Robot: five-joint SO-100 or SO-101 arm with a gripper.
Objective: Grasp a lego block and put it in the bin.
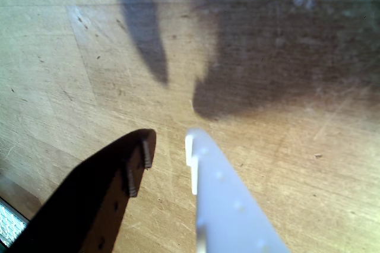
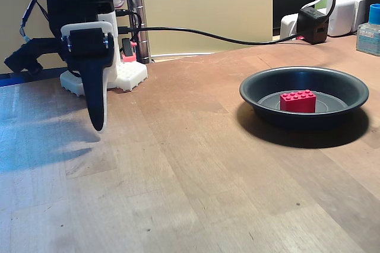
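The lego block [image 2: 297,101] lay inside the bin [image 2: 255,89], so placement appeared complete. The gripper [image 1: 170,149] hung well apart over bare table [image 2: 196,176], jaws narrowly parted and empty; only retraction seemed required

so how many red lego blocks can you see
1. The lego block lies inside the bin at the right of the fixed view, well away from the gripper. None seems hidden.

The bin's [image 2: 261,81] near wall does not hide the lego block's [image 2: 298,101] base; the wrist view is blurred.
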